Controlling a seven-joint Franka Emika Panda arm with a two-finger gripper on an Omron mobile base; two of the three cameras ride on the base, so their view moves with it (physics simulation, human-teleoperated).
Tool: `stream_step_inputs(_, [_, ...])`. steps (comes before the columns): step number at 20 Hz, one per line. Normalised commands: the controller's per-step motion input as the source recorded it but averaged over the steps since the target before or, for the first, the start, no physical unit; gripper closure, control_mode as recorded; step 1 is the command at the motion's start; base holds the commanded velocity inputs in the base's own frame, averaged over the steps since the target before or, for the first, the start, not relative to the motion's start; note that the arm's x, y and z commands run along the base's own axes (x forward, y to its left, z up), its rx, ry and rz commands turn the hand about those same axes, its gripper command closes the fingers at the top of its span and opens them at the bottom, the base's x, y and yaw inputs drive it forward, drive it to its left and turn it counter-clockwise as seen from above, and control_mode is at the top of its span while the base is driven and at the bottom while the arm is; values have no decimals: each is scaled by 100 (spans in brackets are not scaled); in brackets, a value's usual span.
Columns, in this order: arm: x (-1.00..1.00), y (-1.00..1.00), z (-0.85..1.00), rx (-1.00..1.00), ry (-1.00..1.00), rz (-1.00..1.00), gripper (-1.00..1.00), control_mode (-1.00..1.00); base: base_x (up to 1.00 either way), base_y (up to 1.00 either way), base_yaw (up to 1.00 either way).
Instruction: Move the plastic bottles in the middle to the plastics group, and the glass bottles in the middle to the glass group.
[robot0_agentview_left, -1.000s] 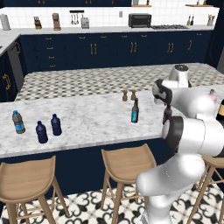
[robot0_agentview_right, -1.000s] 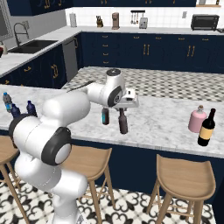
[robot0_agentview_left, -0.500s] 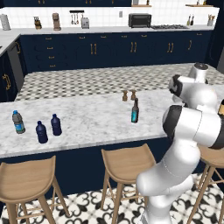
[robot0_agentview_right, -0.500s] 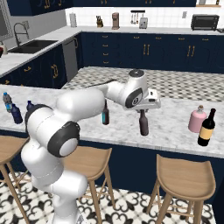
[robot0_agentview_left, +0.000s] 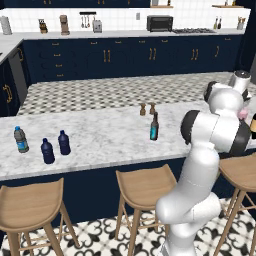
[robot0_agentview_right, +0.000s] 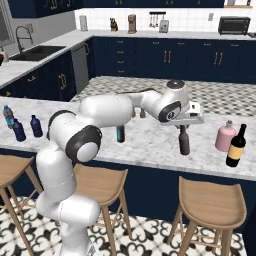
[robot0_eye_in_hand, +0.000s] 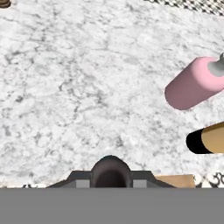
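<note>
Gripping brown bottle (robot0_agentview_right: 184, 141), pincer (robot0_agentview_right: 183, 124), right base view.

table (robot0_agentview_left: 100, 145): white marble island, patterned tile strip behind | shakers (robot0_agentview_left: 147, 108): two small brown, upright, side by side near mid-table | stools (robot0_agentview_left: 142, 187): wooden, along front edge | back wall: toaster oven (robot0_agentview_left: 159, 23), probably a coffee grinder (robot0_agentview_left: 64, 24) | sink (robot0_agentview_right: 37, 51): left counter
</note>
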Motion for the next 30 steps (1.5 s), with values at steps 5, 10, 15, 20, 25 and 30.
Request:
stream_step_inputs(5, [33,-31,-1,0,0,-7,100,-100,0,0,0])
stream_step_inputs(10, [17,-22,-18,0,-11,-4,100,-100,0,0,0])
stream_step_inputs(15, [7,-11,-27,3,-21,0,100,-100,0,0,0])
stream_step_inputs(20, [6,-1,-42,0,-9,-2,100,-100,0,0,0])
stream_step_inputs(25, [21,-3,-37,-4,0,-6,100,-100,0,0,0])
stream_step_inputs(30, [17,0,-38,-6,0,-6,100,-100,0,0,0])
